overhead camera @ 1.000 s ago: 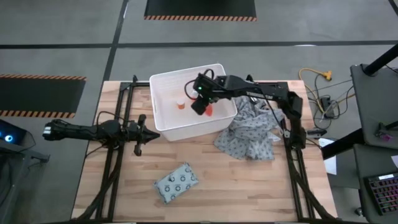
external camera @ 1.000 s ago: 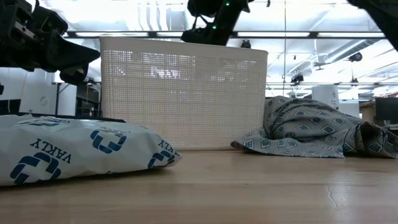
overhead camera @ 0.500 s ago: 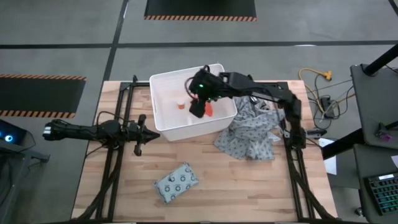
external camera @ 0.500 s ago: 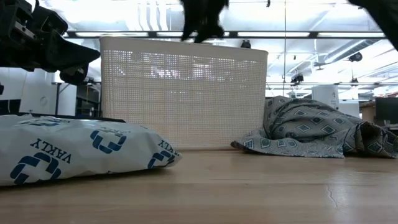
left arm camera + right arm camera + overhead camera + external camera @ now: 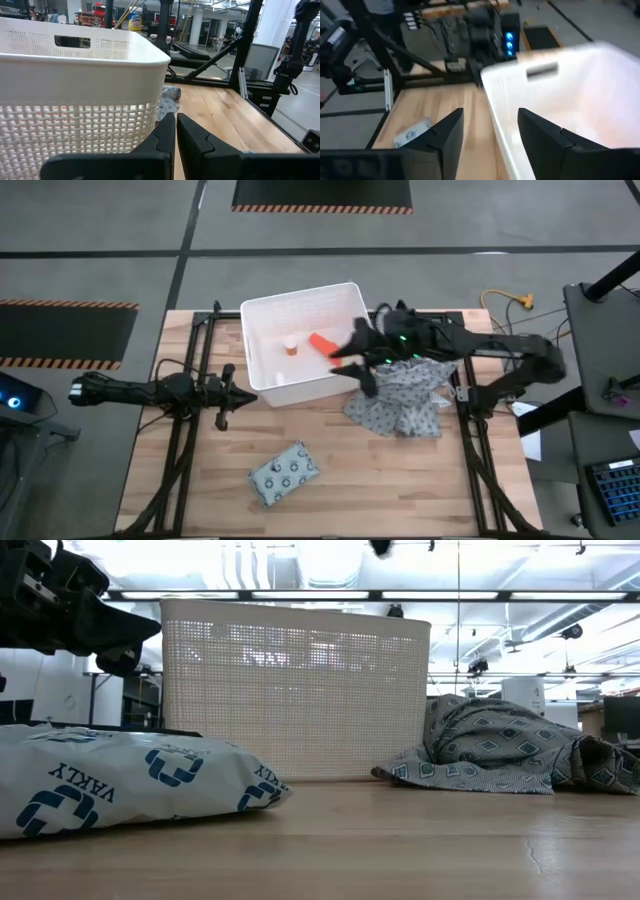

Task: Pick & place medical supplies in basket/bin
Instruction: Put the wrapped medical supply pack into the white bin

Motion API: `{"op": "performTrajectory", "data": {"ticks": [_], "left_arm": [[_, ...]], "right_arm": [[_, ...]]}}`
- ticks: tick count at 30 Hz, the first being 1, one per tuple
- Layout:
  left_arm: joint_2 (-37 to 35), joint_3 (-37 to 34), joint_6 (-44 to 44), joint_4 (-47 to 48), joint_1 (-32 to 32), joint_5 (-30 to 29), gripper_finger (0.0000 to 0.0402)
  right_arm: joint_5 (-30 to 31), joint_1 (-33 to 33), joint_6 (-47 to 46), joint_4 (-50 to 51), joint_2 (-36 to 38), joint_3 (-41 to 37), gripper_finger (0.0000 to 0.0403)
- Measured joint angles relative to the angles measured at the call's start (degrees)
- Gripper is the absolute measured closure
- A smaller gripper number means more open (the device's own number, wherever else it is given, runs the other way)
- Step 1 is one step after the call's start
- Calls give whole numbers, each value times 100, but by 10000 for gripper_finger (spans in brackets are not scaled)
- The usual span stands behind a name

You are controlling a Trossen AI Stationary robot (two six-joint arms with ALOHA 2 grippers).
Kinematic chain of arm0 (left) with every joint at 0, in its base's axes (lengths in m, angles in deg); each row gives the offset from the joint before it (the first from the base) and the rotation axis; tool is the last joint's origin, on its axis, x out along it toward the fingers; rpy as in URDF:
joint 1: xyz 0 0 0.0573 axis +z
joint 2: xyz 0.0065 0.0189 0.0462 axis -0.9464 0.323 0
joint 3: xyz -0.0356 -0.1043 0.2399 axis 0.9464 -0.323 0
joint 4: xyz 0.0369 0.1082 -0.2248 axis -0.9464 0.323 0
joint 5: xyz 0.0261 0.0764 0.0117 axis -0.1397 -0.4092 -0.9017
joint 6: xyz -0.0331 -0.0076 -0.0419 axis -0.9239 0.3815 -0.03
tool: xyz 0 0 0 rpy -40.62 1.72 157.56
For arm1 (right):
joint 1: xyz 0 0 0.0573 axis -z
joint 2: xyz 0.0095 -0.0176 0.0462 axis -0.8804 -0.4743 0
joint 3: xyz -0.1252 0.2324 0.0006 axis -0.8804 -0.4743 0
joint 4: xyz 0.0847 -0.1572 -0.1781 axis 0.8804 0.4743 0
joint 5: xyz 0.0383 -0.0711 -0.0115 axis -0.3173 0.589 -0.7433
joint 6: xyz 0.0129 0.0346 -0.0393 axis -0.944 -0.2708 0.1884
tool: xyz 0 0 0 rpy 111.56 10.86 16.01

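Note:
The white perforated bin [image 5: 262, 375] stands at the far middle of the table; it also stands in the middle of the low view [image 5: 295, 690]. On its floor lie the orange-red tapered piece [image 5: 322, 343] and a small white round cap [image 5: 290, 340]. My right gripper [image 5: 345, 362] hovers open over the bin's right wall, holding nothing [image 5: 490, 114]. The dotted teal-grey packet [image 5: 285, 473] lies flat near the table's near edge [image 5: 130, 785]. My left gripper [image 5: 222, 398] waits shut left of the bin [image 5: 176, 135]. The small white cylinder is on the bin's floor.
A grey patterned cloth [image 5: 400, 395] lies crumpled on the table right of the bin, under my right arm [image 5: 510, 755]. Black frame rails run along the table's left and right sides. Bare wood lies between the bin and the packet.
My right gripper has drawn back from over the bin's inside toward the table's right and has risen, leaving the low view almost wholly. The orange-red piece, beside the gripper before, now lies uncovered on the bin's floor.

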Motion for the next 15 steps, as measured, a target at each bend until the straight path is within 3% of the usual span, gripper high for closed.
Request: {"op": "performTrajectory", "data": {"ticks": [9, 15], "left_arm": [[0, 0, 0, 0, -2, 0, 402], [6, -2, 0, 2, 0, 0, 402]], "right_arm": [[251, -42, -488, -1875, 2661, -2843, 268], [389, -45, -361, -2053, 4330, -4216, 293]]}}
